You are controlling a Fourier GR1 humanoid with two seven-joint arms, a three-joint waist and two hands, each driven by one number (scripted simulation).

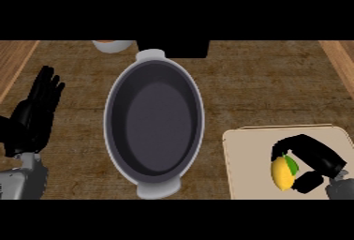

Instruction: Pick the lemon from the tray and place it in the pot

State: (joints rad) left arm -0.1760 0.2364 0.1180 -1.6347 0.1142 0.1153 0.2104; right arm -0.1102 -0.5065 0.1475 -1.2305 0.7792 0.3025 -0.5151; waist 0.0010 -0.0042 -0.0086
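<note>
Fingers (304, 143) of your right hand (314, 159) curl around the lemon (281, 173) on the tray (249, 159), ready to lift it left toward the pot (153, 123); left hand (34, 112) rests open.

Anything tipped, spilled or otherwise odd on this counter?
Nothing stands out. The pot sits upright with nothing inside it, the right hand curls round the lemon over the tray, and the left hand rests open at the left edge.
</note>
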